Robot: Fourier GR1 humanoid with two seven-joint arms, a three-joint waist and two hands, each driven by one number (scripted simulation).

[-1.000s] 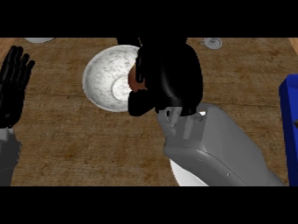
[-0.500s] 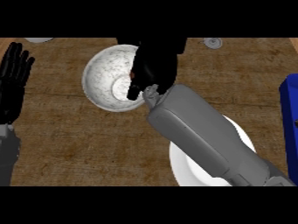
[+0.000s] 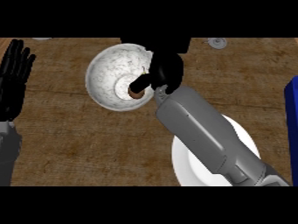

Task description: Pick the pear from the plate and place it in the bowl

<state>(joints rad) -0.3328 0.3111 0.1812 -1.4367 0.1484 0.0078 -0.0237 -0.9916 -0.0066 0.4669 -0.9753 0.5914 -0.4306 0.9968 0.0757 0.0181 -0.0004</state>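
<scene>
- Nearest you, the plate point(image 3: 190, 168) has no pear on it. The right forearm crosses above it, where a second ago it hid most of the plate.
- Your left hand point(image 3: 6, 87) rests at the left edge, open with fingers up, and has not moved.
- The pear point(image 3: 136, 92) now shows low in the middle of the bowl point(image 3: 106, 74). A second ago it was up at the bowl's right rim, tucked into the hand.
- The right hand point(image 3: 167, 70) has swung in over the bowl and sits right on top of the pear, touching it. You cannot tell whether it is grasping the pear or has let go.
- Judged from this, the carry is done. What remains is to confirm the release and lift clear without dragging the pear back out.
</scene>
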